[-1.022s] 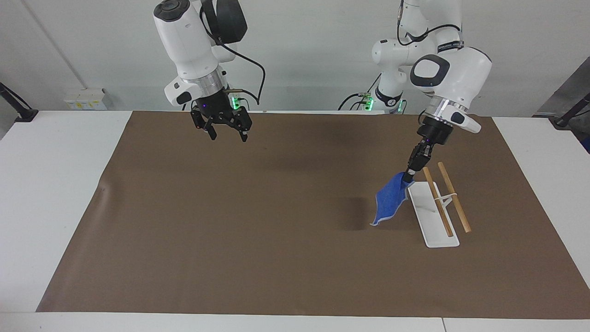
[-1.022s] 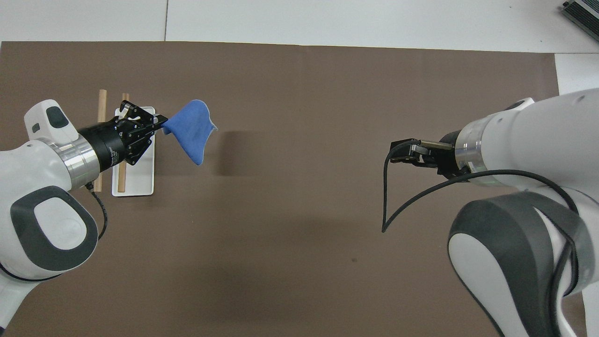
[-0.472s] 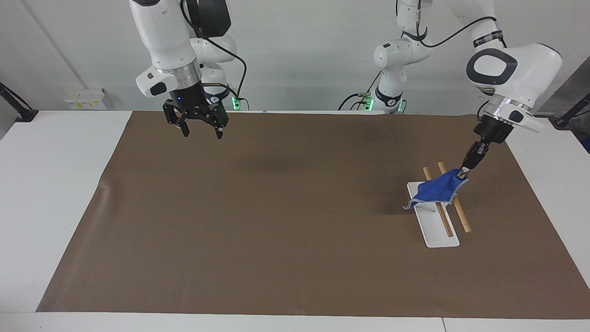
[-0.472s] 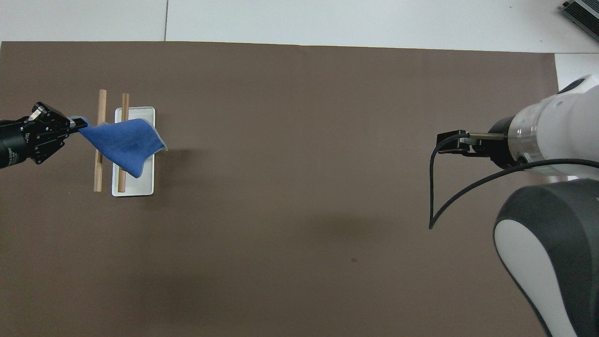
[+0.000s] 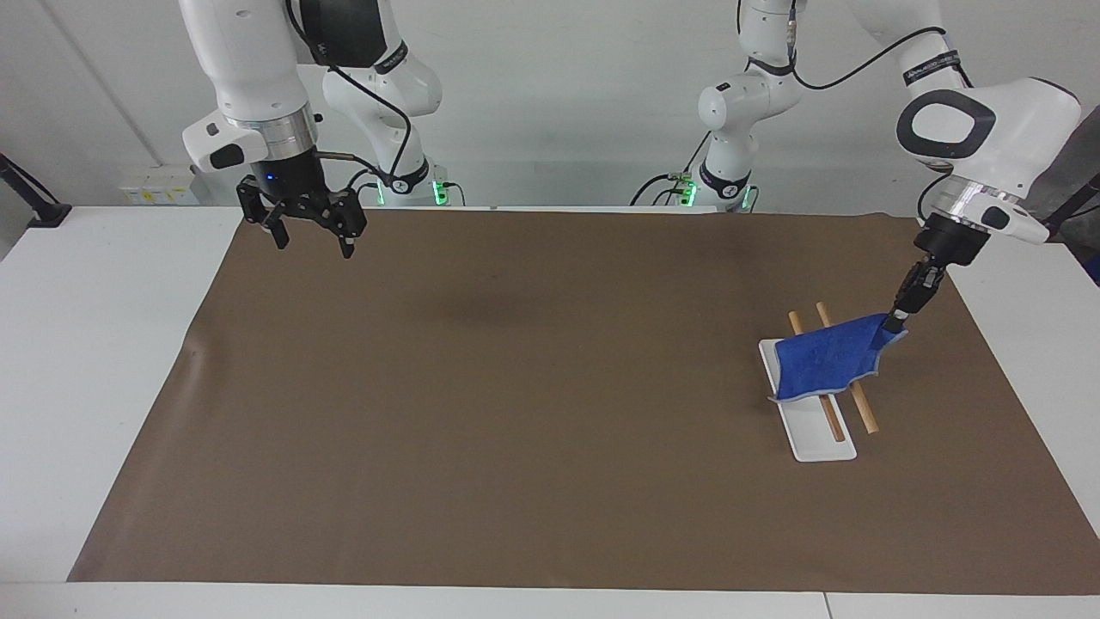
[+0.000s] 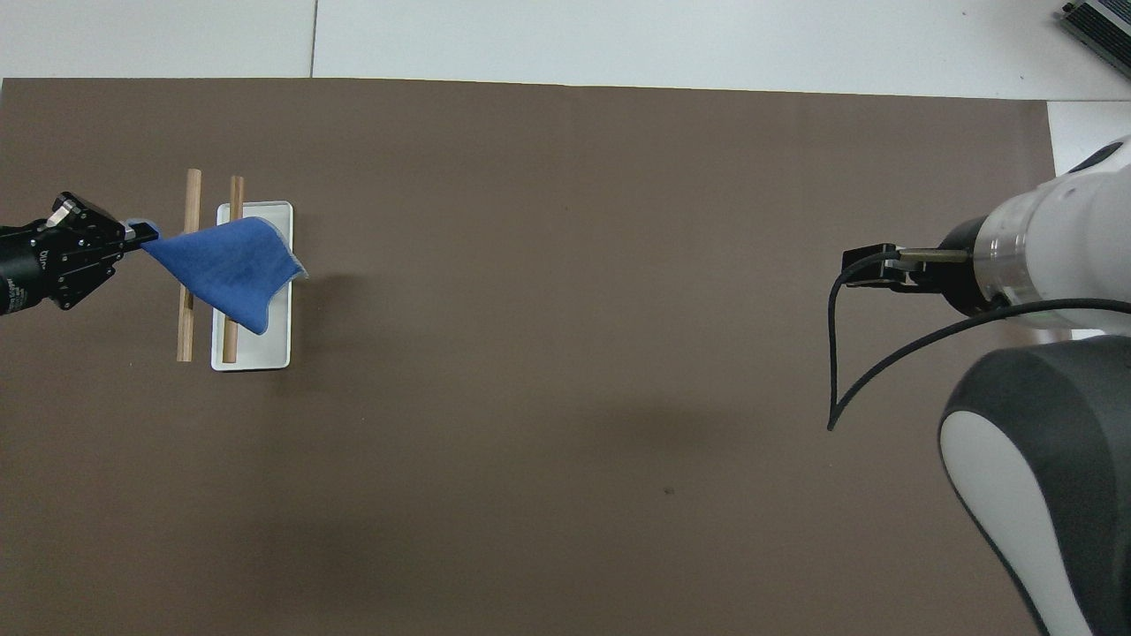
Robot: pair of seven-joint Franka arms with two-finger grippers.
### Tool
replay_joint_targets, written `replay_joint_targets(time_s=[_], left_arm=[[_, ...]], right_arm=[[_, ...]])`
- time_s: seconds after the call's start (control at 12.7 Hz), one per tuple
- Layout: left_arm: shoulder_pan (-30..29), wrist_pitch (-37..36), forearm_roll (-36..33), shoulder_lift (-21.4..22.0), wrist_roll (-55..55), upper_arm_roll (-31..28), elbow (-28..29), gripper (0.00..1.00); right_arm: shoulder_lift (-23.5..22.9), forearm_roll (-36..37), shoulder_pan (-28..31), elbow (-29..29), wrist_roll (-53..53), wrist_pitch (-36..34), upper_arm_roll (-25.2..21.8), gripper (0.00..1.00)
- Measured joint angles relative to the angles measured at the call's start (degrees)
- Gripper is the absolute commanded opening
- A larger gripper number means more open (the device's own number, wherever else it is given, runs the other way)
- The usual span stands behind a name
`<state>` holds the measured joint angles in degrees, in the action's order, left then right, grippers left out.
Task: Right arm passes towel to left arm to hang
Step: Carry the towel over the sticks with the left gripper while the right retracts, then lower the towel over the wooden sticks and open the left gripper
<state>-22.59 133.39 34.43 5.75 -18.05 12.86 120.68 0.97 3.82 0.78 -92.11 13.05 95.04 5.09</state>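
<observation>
Two arms work over the brown mat (image 5: 481,404). The left arm (image 5: 980,137) reaches down at a slant from the left arm's end of the table, its wrist tilted so the left gripper (image 5: 895,320) points toward the rack (image 5: 812,425); its fingers are pinched tight on one corner of the towel (image 5: 829,361). That gripper hangs over the mat just beside the rack, on the side toward the left arm's end. The right arm (image 5: 249,77) stands upright at the right arm's end, wrist straight down, and the right gripper (image 5: 312,239) hangs over the mat toward that end with its fingers spread wide and nothing between them; it is moving away toward the right arm's end, well apart from the towel.

One towel: blue, stretched from the held corner across both rods (image 6: 187,265), its loose end drooping over the rack's white base.

One rack, with two wooden rods lying side by side, one over the base and one just outside it. One mat covers most of the white table (image 5: 103,361).
</observation>
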Motion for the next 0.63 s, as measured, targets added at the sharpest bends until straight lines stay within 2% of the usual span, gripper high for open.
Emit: replay_joint_targets(time_s=[0.24,0.39,0.63], left_arm=[[-0.9,-1.4,-4.9,0.0,0.0,0.1,0.0,0.00],[-1.2,-2.3,-7.9,-0.1,0.0,0.1,0.2,0.00],[-1.2,-2.7,-11.0,-0.3,0.1,0.1,1.0,0.00]], right_arm=[[-1.8,-0.1,-0.3,4.4,-0.4,-5.2,-0.2,1.00],[-2.1,-0.2,-0.6,4.2,-1.7,-6.3,-0.6,1.00],[-2.1,-1.3,-0.6,3.4,-6.2,-6.9,-3.5,1.00]])
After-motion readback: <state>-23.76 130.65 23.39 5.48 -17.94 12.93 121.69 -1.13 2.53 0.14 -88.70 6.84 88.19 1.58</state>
